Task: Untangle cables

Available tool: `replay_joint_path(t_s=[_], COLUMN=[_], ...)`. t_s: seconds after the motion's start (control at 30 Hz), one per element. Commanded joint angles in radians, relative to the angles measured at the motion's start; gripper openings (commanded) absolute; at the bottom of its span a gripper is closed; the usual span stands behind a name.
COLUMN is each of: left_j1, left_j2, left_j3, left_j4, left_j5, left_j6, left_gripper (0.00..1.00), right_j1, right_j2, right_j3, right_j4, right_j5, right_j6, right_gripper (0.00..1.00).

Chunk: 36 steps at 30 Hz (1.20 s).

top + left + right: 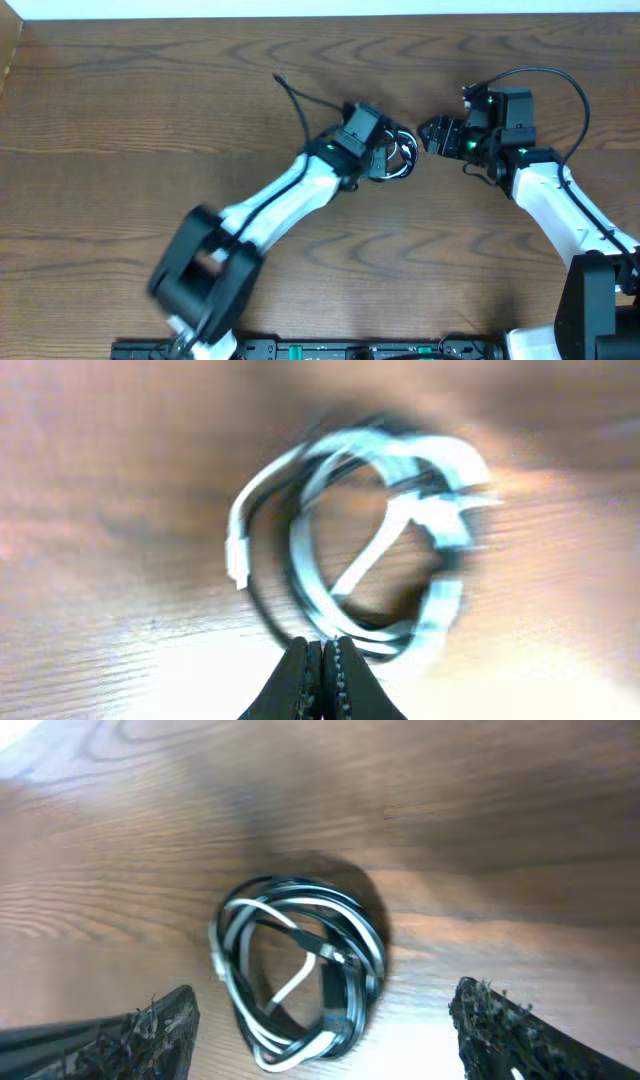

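The black and white cables lie wound together in one small coil on the wooden table. The coil is blurred in the left wrist view and sharper in the right wrist view. My left gripper is shut, its tips at the coil's near edge. I see nothing between the jaws. My right gripper is open and empty just right of the coil. Its two fingers straddle the coil's near side in the right wrist view.
A thin black wire arcs from the left arm toward the back of the table. The table's pale far edge runs along the top. The arm bases stand at the front edge.
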Motion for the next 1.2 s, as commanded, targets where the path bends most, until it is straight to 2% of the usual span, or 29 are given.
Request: replay_joint_path(t_s=[0.0, 0.1, 0.3, 0.47, 0.5, 0.6, 0.93, 1.17], left_j1=[0.002, 0.002, 0.085, 0.222, 0.238, 0.289, 0.305, 0.305], left_j2=[-0.156, -0.198, -0.197, -0.197, -0.197, -0.196, -0.196, -0.196], left_j3=[0.007, 0.007, 0.006, 0.006, 0.006, 0.006, 0.005, 0.005], left_j4=[0.0, -0.008, -0.112, -0.168, -0.175, -0.198, -0.22, -0.22], left_j5=[0.051, 0.066, 0.05, 0.053, 0.056, 0.084, 0.107, 0.107], left_j6=[0.104, 0.098, -0.164, -0.247, -0.255, -0.257, -0.257, -0.257], left_gripper=[0.08, 0.07, 0.07, 0.08, 0.08, 0.17, 0.17, 0.17], right_j1=[0.013, 0.021, 0.079, 0.169, 0.178, 0.209, 0.274, 0.296], right_j2=[-0.001, -0.001, 0.0, 0.069, 0.087, 0.161, 0.262, 0.317], right_j3=[0.015, 0.015, 0.014, 0.015, 0.015, 0.015, 0.015, 0.015], right_j4=[0.037, 0.076, 0.089, 0.169, 0.187, 0.278, 0.29, 0.273], right_j5=[-0.081, -0.111, -0.013, 0.038, 0.038, -0.005, -0.018, 0.003], right_j6=[0.021, 0.058, 0.065, 0.047, 0.047, 0.047, 0.002, 0.007], right_gripper=[0.77, 0.76, 0.74, 0.62, 0.61, 0.57, 0.59, 0.54])
